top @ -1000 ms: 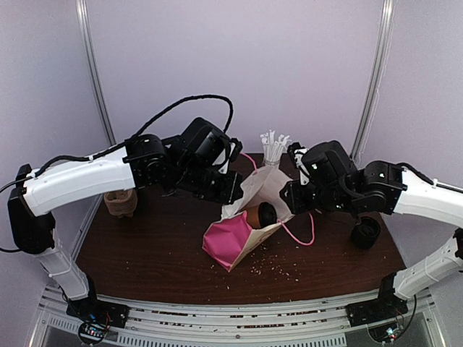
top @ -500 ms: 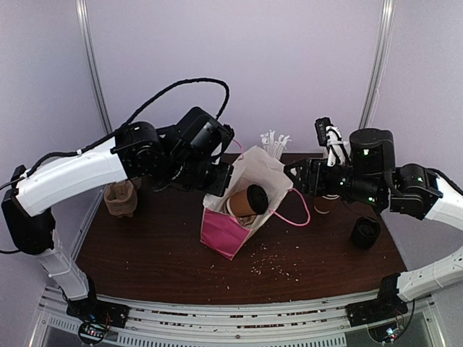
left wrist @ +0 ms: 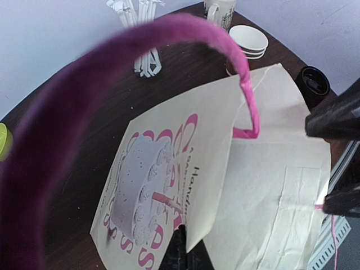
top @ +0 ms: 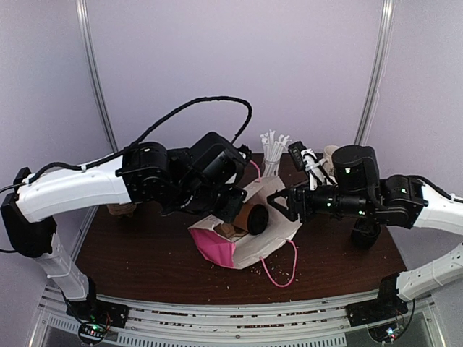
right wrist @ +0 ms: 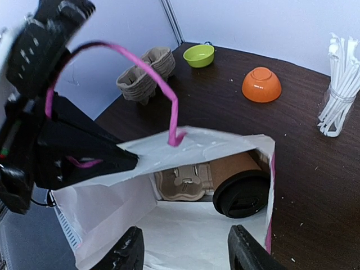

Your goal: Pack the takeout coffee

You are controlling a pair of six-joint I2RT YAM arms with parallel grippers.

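Note:
The takeout coffee [top: 253, 217], a brown paper cup with a black lid [right wrist: 242, 194], lies on its side inside a white and pink paper bag [top: 249, 247]. The bag leans low on the table with its mouth toward the right arm. A moulded cardboard carrier [right wrist: 183, 180] sits in the bag beside the cup. My left gripper [top: 233, 201] is shut on the bag's upper edge [left wrist: 194, 225], with the pink handle [left wrist: 112, 84] looped over it. My right gripper [right wrist: 188, 253] is open and empty just outside the bag's mouth, a little in front of the cup.
A glass of white stirrers [top: 273, 148] stands at the back. A black stack of lids [top: 365, 233] sits at the right. Also there are a cream mug [left wrist: 220, 8], stacked white cups [left wrist: 248, 40], a green bowl [right wrist: 199, 55], an orange bowl [right wrist: 261, 84] and cardboard carriers [right wrist: 146, 76].
The bag has tipped from nearly upright to leaning low toward the right arm. My left gripper moved only a little. My right gripper moved left to the bag's mouth.

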